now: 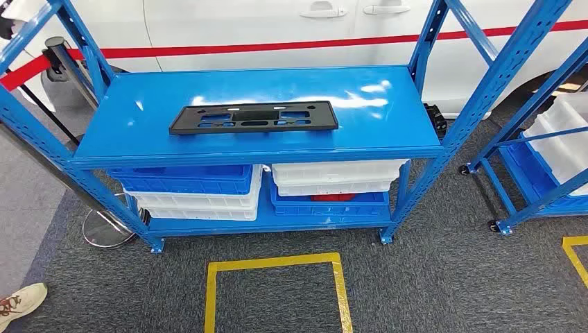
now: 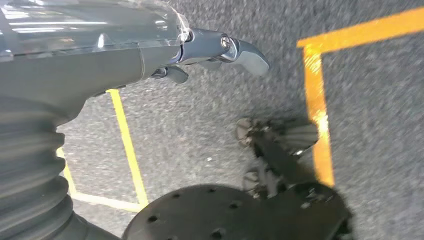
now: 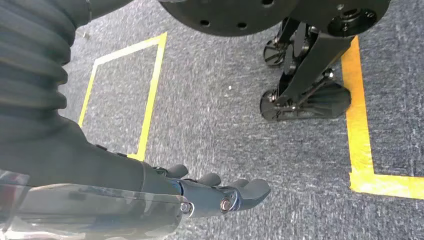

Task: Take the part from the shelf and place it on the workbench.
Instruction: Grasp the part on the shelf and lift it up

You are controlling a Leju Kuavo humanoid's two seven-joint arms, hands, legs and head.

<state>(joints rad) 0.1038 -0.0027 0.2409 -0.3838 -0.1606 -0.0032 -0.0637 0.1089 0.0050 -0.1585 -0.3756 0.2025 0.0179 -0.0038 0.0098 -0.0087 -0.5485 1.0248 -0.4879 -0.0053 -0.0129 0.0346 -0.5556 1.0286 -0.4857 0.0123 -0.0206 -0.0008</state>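
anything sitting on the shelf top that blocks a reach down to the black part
Nothing visible does. The black part lies flat and alone on the blue shelf top, open from above. Both the left hand and right hand hang over the carpet, holding nothing.

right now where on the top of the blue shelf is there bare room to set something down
The shelf top is bare left of the black part, right of it toward the upright, and in a strip along the back edge beside the white car. The front strip is narrower. The level below is crowded with stacked bins.

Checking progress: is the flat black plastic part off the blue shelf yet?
No, the flat black plastic part lies on the blue shelf's top board, untouched.
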